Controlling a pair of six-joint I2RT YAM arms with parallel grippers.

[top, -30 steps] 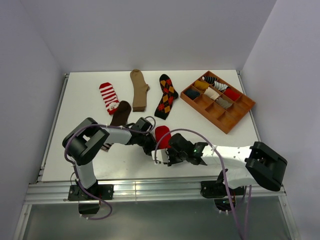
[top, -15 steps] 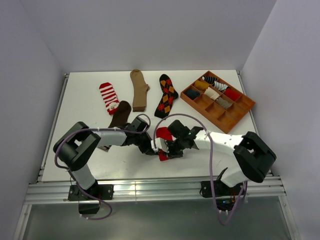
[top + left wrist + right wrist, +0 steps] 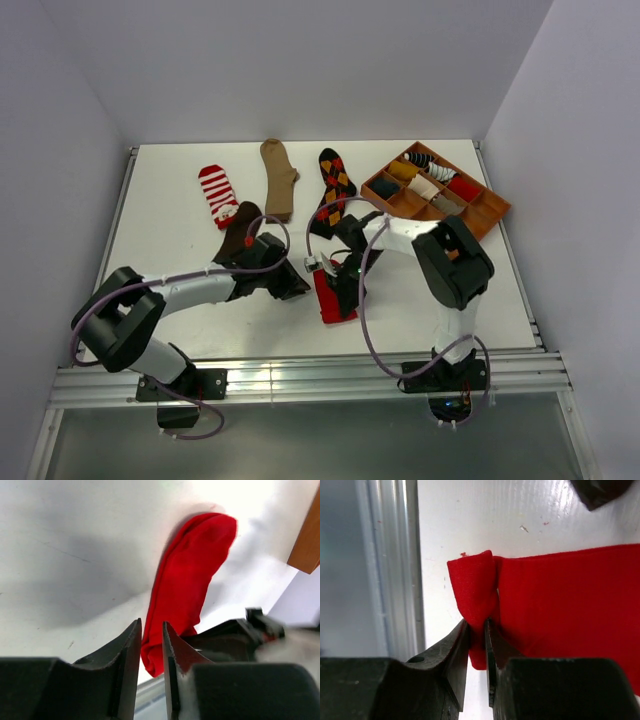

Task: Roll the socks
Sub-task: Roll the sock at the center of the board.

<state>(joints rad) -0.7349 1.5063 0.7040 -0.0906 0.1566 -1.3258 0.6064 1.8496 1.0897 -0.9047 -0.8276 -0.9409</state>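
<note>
Left pincer is opening near the red sock stretching ahead of it, while right pincer pinches its folded corner.

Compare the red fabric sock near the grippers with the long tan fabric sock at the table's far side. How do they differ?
The red sock is pinched by the right gripper; the tan sock lies untouched. The red sock has a corner folded over at the right gripper; the tan sock lies flat. Both lie unrolled on the white table.
</note>
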